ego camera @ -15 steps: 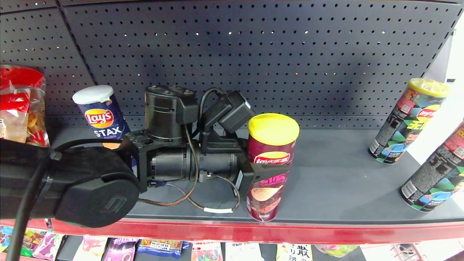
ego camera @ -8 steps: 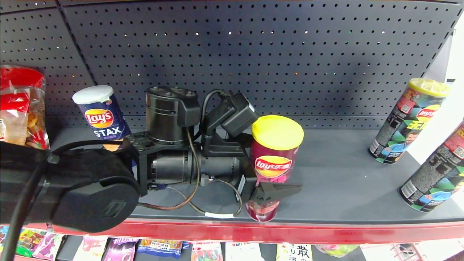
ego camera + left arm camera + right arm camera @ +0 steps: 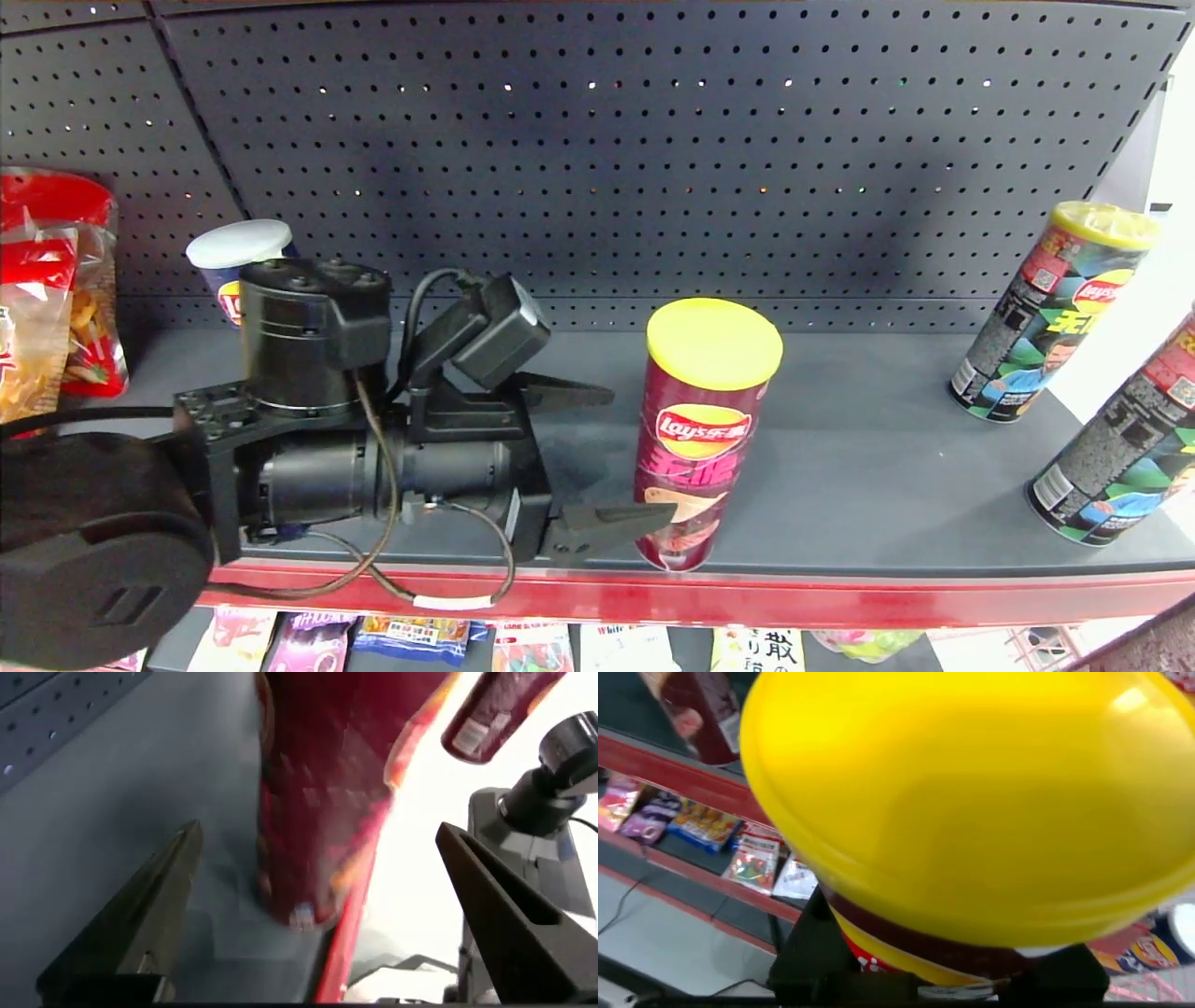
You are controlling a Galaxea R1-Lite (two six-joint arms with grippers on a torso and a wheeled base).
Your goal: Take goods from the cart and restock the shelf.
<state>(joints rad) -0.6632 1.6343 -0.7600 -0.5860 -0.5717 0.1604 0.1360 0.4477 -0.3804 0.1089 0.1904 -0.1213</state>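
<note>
While the left gripper (image 3: 642, 453), spread and empty, seems to graze the maroon, yellow-lidded crisp tube (image 3: 702, 439) standing at the red front lip of the grey metal shelf (image 3: 887, 457), a sideways drag could tip it off.

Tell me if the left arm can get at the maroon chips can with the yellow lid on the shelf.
Probably yes. The left gripper is open and aimed at the maroon can, which stands upright near the front edge of the shelf, and nothing lies between them.
</note>
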